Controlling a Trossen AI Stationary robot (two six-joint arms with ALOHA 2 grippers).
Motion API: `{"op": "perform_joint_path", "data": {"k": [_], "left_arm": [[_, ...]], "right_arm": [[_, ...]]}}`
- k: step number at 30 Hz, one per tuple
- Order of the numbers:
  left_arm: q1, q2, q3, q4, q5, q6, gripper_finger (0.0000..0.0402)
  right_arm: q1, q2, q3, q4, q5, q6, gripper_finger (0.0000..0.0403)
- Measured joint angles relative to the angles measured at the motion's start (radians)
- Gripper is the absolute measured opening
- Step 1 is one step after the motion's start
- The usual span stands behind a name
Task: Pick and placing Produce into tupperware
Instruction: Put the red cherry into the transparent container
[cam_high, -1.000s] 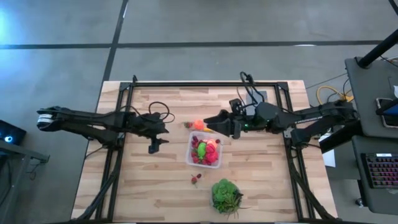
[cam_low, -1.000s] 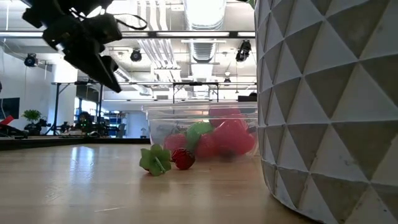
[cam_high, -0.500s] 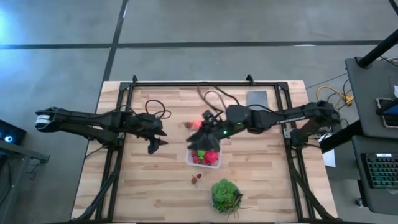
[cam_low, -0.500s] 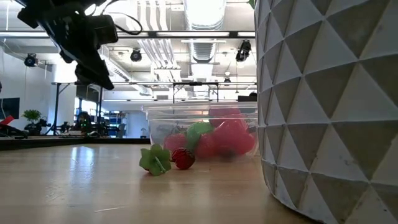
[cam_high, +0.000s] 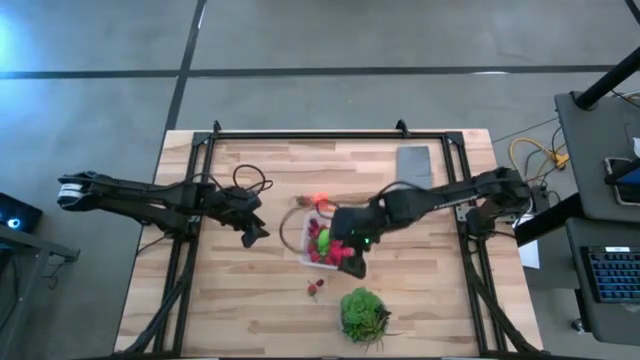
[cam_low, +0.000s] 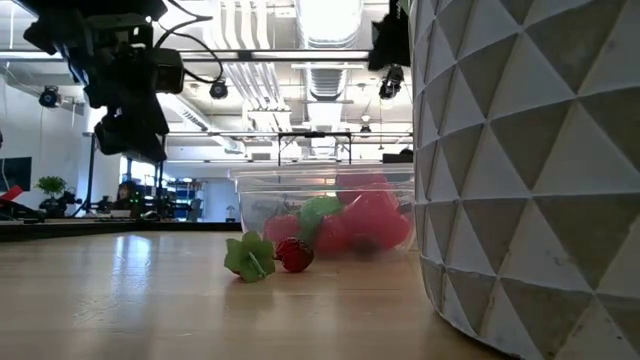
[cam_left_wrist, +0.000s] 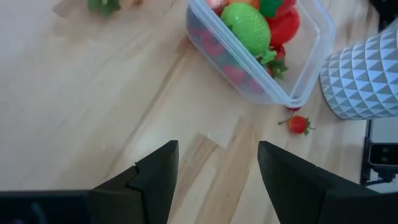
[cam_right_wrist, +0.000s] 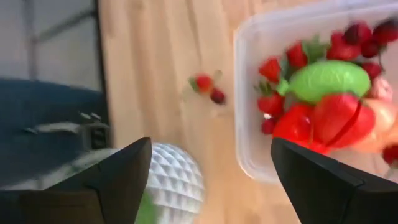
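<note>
Clear tub: seen from above, the tupperware sat on the wooden table, mid-board, already holding pink, red and lime-green produce.
Right gripper: in the high view the right gripper hung over the tub's edge nearest the plant, empty.
Left gripper: in that view the left gripper waited well to the tub's left, carrying nothing.
Loose pieces: a small red berry lay on the table between tub and plant; an orange-red piece lay just beyond the tub's far edge.
Low view: the berry and a green leafy bit lay on the table just in front of the tub; the white faceted pot filled the side nearest the camera.
Left wrist view: its fingers stood partly apart with bare table between them, short of the tub.
Right wrist view: its fingers were spread wide and empty; berry, pot and tub all lay ahead.
Step, as I judged it: fetching the berry beside the tub.
Doing it well: come straight down with fingers astride the berry, clear of both tub wall and pot, and close gently, as so small a piece could skid away.
</note>
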Motion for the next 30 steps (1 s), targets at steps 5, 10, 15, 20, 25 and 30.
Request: {"op": "perform_joint_path", "data": {"k": [5,10,15,20,25,30], "left_arm": [[-0.012,-0.004,0.000,0.000,0.001,0.017,0.0206],[-0.013,0.004,-0.002,-0.012,-0.001,0.156,0.0206],[-0.013,0.010,-0.007,-0.019,-0.001,0.261,0.0206],[-0.012,0.015,-0.008,-0.015,-0.001,0.340,0.0206],[-0.013,0.012,-0.008,-0.015,-0.001,0.405,0.0206],[-0.013,0.015,-0.009,-0.018,-0.001,0.446,0.0206]], "right_arm": [[0.048,0.055,0.007,-0.003,0.104,-0.023,0.0312],[0.088,0.099,0.045,0.013,0.203,-0.028,0.0305],[0.096,0.172,0.105,0.025,0.200,-0.020,0.0302],[0.107,0.292,0.194,0.016,0.114,0.016,0.0300],[0.124,0.419,0.347,-0.122,0.112,0.027,0.0286],[0.122,0.519,0.510,-0.300,0.128,0.019,0.0255]]}}
